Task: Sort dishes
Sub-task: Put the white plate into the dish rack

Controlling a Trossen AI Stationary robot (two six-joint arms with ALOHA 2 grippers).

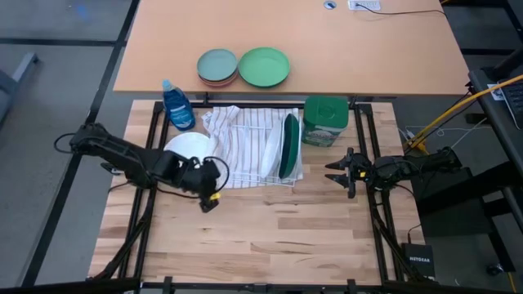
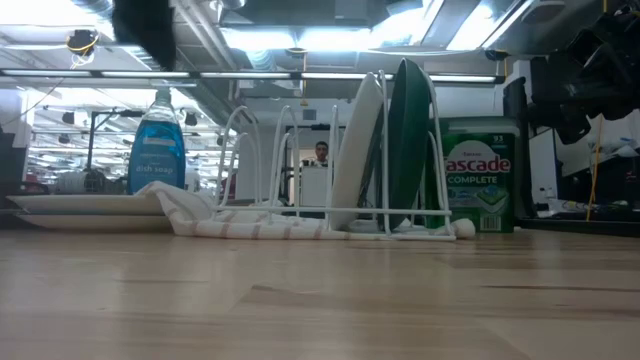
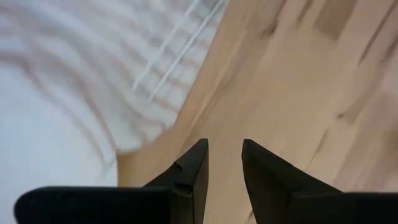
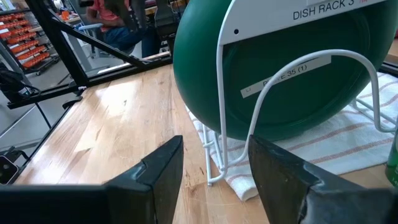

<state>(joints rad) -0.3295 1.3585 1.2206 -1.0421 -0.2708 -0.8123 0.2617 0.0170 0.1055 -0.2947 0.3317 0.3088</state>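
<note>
High view: my left gripper [image 1: 210, 198] hovers empty, fingers slightly parted, just near and right of the white plate [image 1: 189, 147] lying flat on the table's left, so my left arm is the nearer one. My right gripper [image 1: 337, 172] waits open, right of the dish rack [image 1: 270, 155], which holds a white plate [image 1: 270, 152] and the dark green plate [image 1: 289, 145] on edge.

Low view: both racked plates stand upright.

Right wrist view: the green plate's back faces me through the wires.
</note>
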